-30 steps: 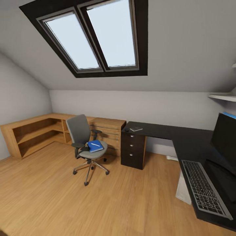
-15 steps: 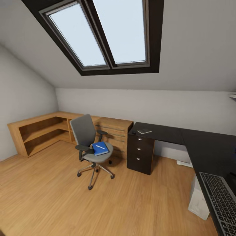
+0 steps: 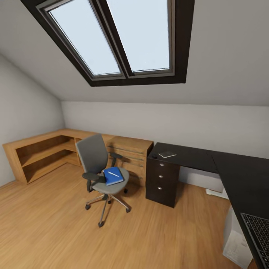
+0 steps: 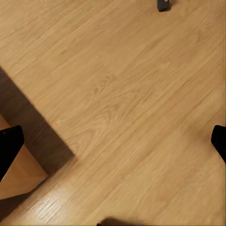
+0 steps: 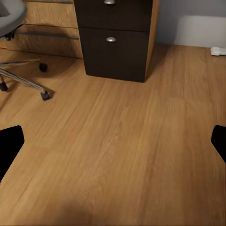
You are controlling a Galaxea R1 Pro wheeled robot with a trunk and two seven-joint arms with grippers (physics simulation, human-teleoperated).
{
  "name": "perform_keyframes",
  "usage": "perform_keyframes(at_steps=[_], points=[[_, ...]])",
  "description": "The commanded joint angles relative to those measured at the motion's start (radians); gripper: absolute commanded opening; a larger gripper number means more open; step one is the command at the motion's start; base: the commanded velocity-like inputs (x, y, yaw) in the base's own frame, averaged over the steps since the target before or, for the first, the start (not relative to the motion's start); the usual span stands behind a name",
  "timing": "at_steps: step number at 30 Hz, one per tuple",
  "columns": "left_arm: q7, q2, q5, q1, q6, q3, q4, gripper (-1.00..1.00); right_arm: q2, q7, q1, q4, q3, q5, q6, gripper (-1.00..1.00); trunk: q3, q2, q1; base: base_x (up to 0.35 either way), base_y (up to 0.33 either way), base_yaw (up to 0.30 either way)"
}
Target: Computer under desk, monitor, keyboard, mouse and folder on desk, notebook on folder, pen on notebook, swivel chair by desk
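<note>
Looking from the head view across an attic bedroom under a slanted skylight (image 3: pixel 119 39). Standing on the wooden floor (image 3: pixel 56 228) left of centre: the swivel chair (image 3: pixel 100 168), grey seat and back, chrome star base. Lying flat on its seat: the blue folder (image 3: pixel 113 176), with the slim white pen (image 3: pixel 113 174) resting on top of it. Running along the far wall and down the right side: the black L-shaped table (image 3: pixel 209 164), its drawer block with round knobs standing just right of the chair. Resting on the far left end of that table, well apart from the chair: the thin grey notebook (image 3: pixel 167 154). Showing at the near right corner of the table: a corner of the keyboard (image 3: pixel 259 235), cut off by the picture's edge. Standing below the table's right wing, on the floor: the pale computer (image 3: pixel 235 244), only partly seen. Lining the far left corner of the room: a light wooden shelf unit (image 3: pixel 41 153), with a wooden chest just behind the chair.

Hanging over bare floor in the left wrist view: the left claw (image 4: pixel 113 143), fingertips (image 4: pixel 9 146) spread wide, holding nothing. Facing the drawer block and the chair's casters in the right wrist view: the right claw (image 5: pixel 113 141), likewise spread wide, fingertips (image 5: pixel 9 141) at the picture's edges, gripping nothing.
</note>
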Motion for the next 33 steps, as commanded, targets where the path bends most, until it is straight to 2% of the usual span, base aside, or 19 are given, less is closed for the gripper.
perform_keyframes(at_steps=[1, 6, 17, 33], points=[[0.003, 0.0, 0.001, -0.001, -0.002, -0.002, 0.0, 1.0, 0.001, -0.007, -0.001, 0.002, 0.009, -0.001, -0.003, 1.0, 0.002, 0.007, -0.003, 0.334, 0.0, 0.0], [0.003, -0.001, 0.001, -0.001, -0.001, -0.002, 0.0, 1.0, 0.0, -0.007, -0.001, 0.002, 0.009, -0.001, -0.002, 1.0, 0.018, 0.042, -0.022, 0.334, 0.0, -0.065], [0.003, -0.001, 0.001, -0.001, -0.001, -0.002, 0.0, 1.0, 0.001, -0.006, -0.001, 0.002, 0.009, -0.001, -0.002, 1.0, 0.051, 0.119, -0.065, 0.334, 0.0, -0.201], [0.003, 0.0, 0.001, -0.001, -0.001, -0.002, 0.0, 1.0, 0.001, -0.007, -0.001, 0.002, 0.01, -0.001, 0.006, 1.0, 0.1, 0.231, -0.126, 0.334, 0.0, -0.034]])
